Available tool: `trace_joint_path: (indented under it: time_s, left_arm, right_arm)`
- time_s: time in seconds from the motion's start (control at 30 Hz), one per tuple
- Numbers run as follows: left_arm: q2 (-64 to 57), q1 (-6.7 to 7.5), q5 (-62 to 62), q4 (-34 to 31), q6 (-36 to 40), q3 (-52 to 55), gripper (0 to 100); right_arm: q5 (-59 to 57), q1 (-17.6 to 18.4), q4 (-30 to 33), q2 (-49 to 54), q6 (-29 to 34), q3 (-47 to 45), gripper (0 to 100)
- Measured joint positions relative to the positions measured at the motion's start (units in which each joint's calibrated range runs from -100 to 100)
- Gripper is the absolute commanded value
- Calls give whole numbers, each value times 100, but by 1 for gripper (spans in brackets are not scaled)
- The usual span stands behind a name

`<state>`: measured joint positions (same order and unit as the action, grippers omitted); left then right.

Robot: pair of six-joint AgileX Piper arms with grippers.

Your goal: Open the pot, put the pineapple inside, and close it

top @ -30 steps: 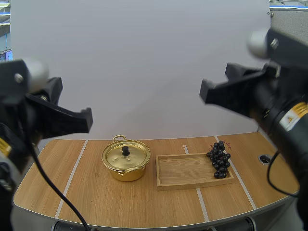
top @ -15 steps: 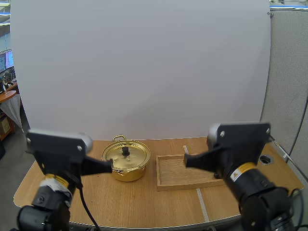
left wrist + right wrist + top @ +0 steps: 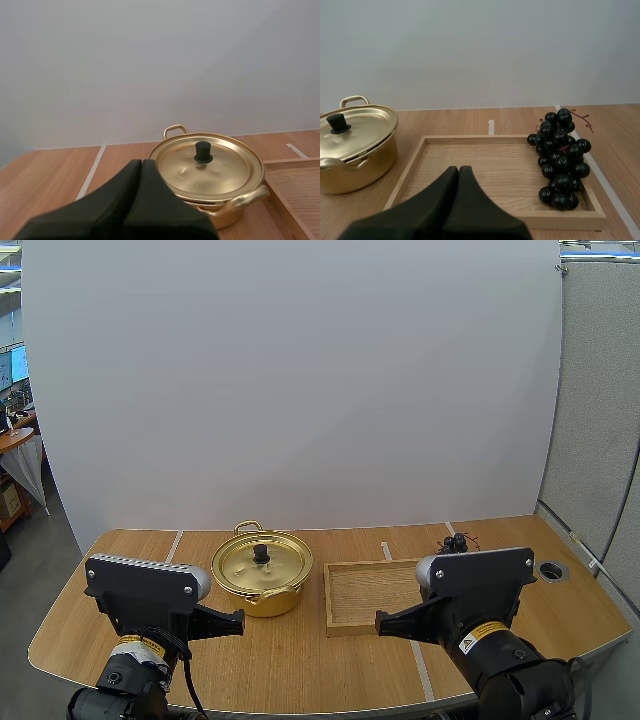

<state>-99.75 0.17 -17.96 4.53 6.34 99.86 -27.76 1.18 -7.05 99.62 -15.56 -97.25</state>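
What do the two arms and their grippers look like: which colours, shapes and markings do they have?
Both arms are black, each with a flat block ending in a silver-grey rounded cap. The left arm and right arm carry yellow bands with labels; the right one shows a warning triangle. The left gripper and right gripper have matte black fingers tapering to blunt tips.

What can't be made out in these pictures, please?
- Inside of the pot: the lid sits on it in every view.
- The grapes, high view: mostly hidden behind the right arm.
- The wooden tray, right wrist view: near rim partly covered by the shut right gripper.
- The pot's near side, left wrist view: partly behind the shut left gripper.
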Motion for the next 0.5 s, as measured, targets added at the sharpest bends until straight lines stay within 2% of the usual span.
trace_joint_path:
  time_s: [0.27, 0.37, 0.5]
  left_arm:
    - [0, 0, -220, -10, 228, 0, 0]
    - [0, 0, -998, -10, 356, 0, 0]
    - [0, 0, -1200, -10, 365, 0, 0]
  right_arm:
    - [-103, 0, 21, 0, 0, -261, 0]
    - [-154, 0, 46, 0, 0, -261, 0]
    - [-304, 0, 163, 0, -10, -261, 0]
